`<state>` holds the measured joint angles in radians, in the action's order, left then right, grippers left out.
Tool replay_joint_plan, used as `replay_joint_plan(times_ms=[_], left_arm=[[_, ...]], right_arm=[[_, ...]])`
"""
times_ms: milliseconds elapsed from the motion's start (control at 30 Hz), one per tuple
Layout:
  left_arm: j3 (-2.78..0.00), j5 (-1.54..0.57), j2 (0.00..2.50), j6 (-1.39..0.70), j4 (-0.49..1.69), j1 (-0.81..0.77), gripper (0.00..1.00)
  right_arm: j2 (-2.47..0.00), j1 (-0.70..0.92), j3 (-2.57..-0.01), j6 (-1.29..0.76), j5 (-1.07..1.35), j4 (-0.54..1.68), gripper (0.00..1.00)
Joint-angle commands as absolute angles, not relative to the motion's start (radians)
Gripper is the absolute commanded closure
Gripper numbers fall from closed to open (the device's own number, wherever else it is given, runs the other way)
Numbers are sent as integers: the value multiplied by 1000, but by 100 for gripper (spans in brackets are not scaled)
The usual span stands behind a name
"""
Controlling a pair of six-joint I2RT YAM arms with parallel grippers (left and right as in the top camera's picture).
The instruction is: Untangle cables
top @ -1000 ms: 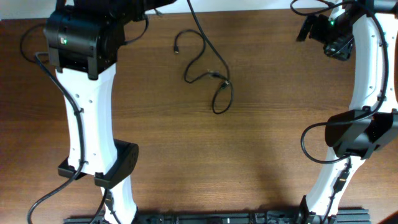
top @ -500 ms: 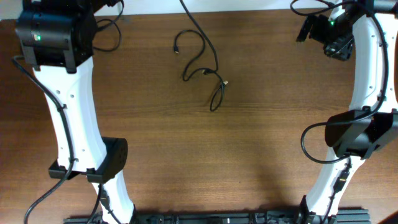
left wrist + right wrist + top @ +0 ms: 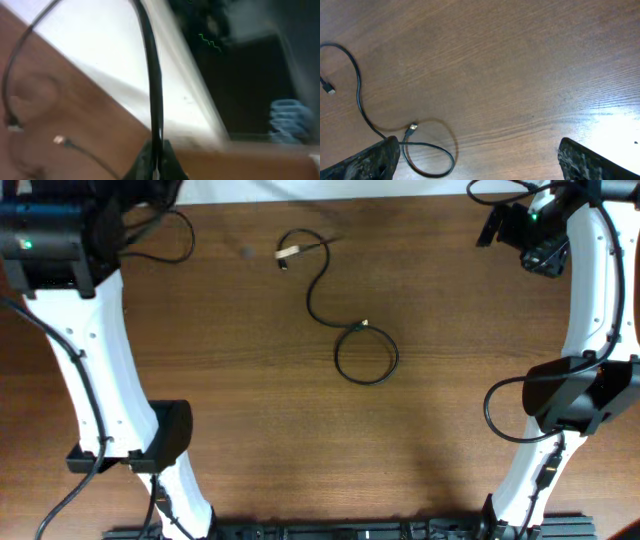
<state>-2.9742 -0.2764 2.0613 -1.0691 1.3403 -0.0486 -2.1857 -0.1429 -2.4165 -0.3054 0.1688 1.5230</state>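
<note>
Overhead shows thin black cables (image 3: 337, 358) looping round on woodgrain table (image 3: 300, 450).

Left wrist cam's all motion blur: one cable (image 3: 152, 95) runs into the left gripper (image 3: 155, 167), but can't tell the grip tbh. Overhead crops that gripper out. Right gripper (image 3: 477, 155) fingers (image 3: 372, 160) cut off at btm corners.

One eye looks straight down from high up. The eye on my right pincer (image 3: 480, 161) sits closer; both see the cable loop (image 3: 366, 358).
</note>
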Motion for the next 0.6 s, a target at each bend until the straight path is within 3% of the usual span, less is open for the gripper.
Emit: replay_joint_plan(times_ms=[0, 167, 300, 567], left_arm=[[-2981, 211, 2040, -963, 1529, 6, 100], [-2978, 267, 2040, -964, 1688, 138, 100], [-2975, 141, 2040, -956, 1688, 296, 100], [-2801, 126, 2040, -955, 1688, 513, 100]], right_arm=[[-2185, -145, -2412, -295, 157, 1524, 2], [-2185, -145, -2412, -295, 157, 1524, 2], [-2185, -145, -2412, -295, 157, 1524, 2], [-2185, -145, -2412, -295, 157, 1524, 2]])
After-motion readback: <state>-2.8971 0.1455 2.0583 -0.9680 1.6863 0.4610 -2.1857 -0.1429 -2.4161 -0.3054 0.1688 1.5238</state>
